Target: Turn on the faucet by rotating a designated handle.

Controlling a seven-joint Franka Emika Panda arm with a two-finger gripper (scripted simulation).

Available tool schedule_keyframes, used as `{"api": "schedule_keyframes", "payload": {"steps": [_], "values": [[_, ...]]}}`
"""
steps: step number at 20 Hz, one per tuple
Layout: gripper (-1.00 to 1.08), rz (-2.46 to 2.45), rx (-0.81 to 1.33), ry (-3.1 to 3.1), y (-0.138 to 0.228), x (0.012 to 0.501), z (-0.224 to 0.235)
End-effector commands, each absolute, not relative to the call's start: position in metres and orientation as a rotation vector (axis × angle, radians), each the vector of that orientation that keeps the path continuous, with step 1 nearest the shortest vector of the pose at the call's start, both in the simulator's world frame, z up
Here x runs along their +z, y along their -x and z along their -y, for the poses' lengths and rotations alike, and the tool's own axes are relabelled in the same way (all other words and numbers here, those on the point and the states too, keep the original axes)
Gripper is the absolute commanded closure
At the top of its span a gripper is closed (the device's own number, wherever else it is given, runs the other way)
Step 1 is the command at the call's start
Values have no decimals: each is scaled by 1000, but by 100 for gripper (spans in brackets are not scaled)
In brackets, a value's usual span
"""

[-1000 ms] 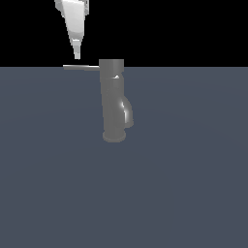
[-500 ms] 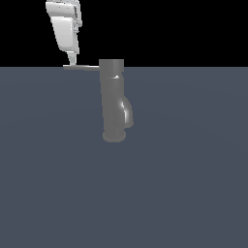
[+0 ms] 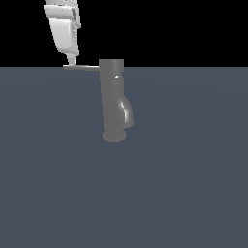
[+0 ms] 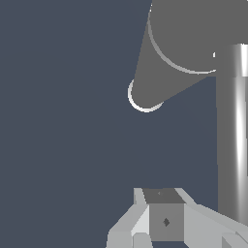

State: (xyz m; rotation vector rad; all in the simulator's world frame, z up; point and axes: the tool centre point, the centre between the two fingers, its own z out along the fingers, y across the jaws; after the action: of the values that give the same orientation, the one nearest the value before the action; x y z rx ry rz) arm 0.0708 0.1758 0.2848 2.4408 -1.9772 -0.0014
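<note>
The faucet (image 3: 112,101) is a dark grey upright cylinder with a round base flange and a short curved spout (image 3: 127,114) low on the exterior view's right. The handle (image 3: 81,68) is a thin flat lever sticking out from the top cap toward the exterior view's left. My white gripper (image 3: 71,61) hangs from above with its fingertips down at the lever's outer end, touching or almost touching it. The fingers look pressed together, with nothing between them. In the wrist view the faucet (image 4: 169,53) shows from above, the handle (image 4: 233,135) runs beside my gripper (image 4: 163,203).
The faucet stands on a flat dark blue-grey floor (image 3: 184,193) that fills the scene. Black background lies above the horizon line. No other objects show.
My gripper has come down to the lever's level and shifted slightly toward the exterior view's left; the hand has turned so its broad face shows. The handle looks almost unmoved.
</note>
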Motion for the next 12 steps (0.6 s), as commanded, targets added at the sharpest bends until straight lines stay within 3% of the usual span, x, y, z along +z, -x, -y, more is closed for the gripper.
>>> {"api": "schedule_keyframes", "payload": {"steps": [1, 12], "values": [[108, 1977, -1, -2441, -66, 285, -175], [108, 1977, -1, -2441, -40, 285, -167]]}}
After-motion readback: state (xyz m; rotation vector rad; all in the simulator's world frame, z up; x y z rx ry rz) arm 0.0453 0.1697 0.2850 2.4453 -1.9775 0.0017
